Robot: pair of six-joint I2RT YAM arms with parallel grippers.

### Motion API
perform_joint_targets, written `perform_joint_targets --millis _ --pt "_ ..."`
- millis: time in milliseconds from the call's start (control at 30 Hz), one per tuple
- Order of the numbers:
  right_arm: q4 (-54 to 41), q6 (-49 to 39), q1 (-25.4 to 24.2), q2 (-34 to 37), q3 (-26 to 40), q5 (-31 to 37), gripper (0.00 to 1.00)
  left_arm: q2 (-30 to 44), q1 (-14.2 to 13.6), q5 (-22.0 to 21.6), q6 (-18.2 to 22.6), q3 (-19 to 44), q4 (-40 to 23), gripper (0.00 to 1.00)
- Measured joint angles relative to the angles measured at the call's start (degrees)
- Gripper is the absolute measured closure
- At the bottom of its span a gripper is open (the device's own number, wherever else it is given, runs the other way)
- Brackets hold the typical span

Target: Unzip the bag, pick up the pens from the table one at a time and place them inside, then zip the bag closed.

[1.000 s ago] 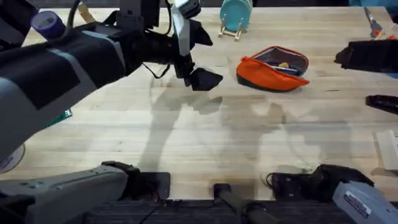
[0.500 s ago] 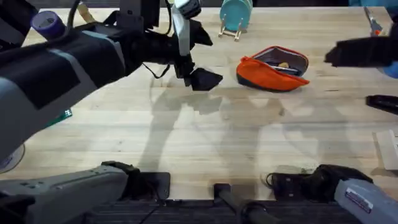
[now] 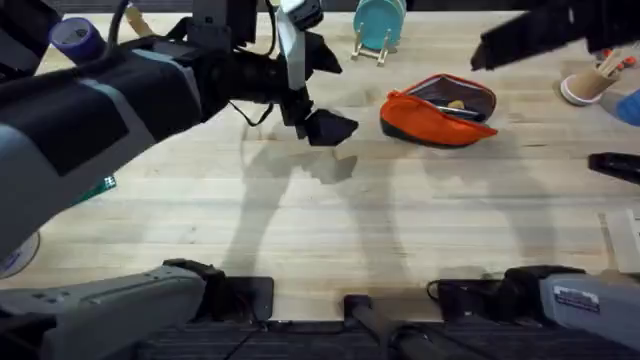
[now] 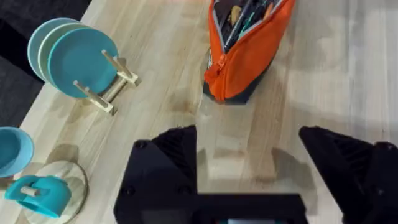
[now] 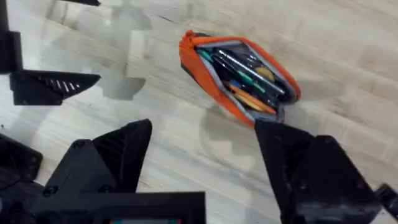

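The left arm rises close under the overhead camera as a large grey and black mass reaching forward, its left gripper (image 3: 318, 95) hanging above the table (image 3: 300, 230) with black fingers spread and nothing between them. Just right of it lies the orange pencil pouch (image 3: 440, 110), unzipped, its mouth gaping, with pens and coloured items (image 5: 245, 71) inside; it rests on the wood near the far edge. Behind it stands a wooden rack of teal plates (image 3: 380, 28). Farther right, the right arm stretches across the top of the overhead view as a dark blur; its right gripper (image 5: 205, 155) hovers above the pouch, jaws wide apart and empty. A tan cup of pale sticks (image 3: 590, 82) sits near the right edge. No writing is legible.
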Motion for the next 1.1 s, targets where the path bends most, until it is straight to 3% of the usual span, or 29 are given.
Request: perform_joint_targets --millis 300,500,833,1100 --pt "-5.4 -2.4 7.2 12.1 11.8 6.1 0.006 0.0 0.0 0.0 0.0 0.0 0.0 0.005" --pt "-5.5 -3.8 12.2 17.4 16.2 11.1 0.005 0.0 0.0 0.0 0.0 0.0 0.0 0.005" --pt "-2.2 -4.8 14.8 23.3 17.0 13.6 0.005 0.0 0.0 0.0 0.0 0.0 0.0 0.006" --pt "-0.4 -5.5 14.9 23.6 17.1 14.0 0.006 0.0 0.0 0.0 0.0 0.0 0.0 0.006"
